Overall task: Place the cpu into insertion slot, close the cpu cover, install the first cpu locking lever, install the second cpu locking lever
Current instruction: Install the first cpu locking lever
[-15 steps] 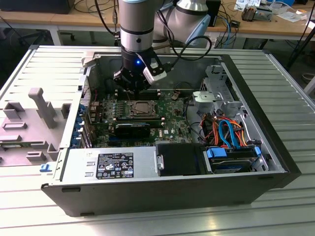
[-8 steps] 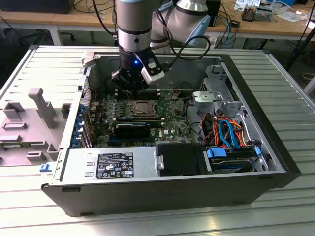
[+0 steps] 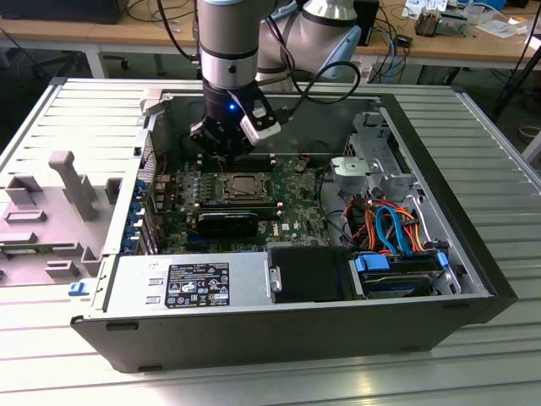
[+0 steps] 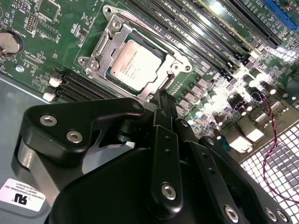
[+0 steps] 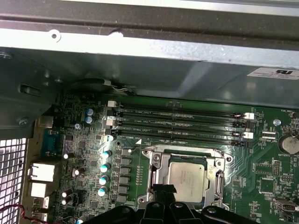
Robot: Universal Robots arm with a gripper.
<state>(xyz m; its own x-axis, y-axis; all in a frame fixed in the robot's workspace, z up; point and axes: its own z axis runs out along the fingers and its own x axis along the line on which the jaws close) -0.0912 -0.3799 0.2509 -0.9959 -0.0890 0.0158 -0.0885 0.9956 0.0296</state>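
Open computer case (image 3: 254, 338) holds green board (image 4: 28, 18). Black gripper (image 4: 161, 95) clenched on nothing, tips close over edge of insertion slot (image 3: 221, 188). Silver cpu cover (image 4: 105, 44) lies flat on slot; cpu (image 4: 135, 65) seated in its window

The small, flat, square cpu (image 4: 135, 65) with a dull silver-grey metal top lies level in the square, silver-rimmed insertion slot (image 4: 113, 23) on the green board, with the thin silver windowed cpu cover (image 4: 103, 45) lowered flat around it.
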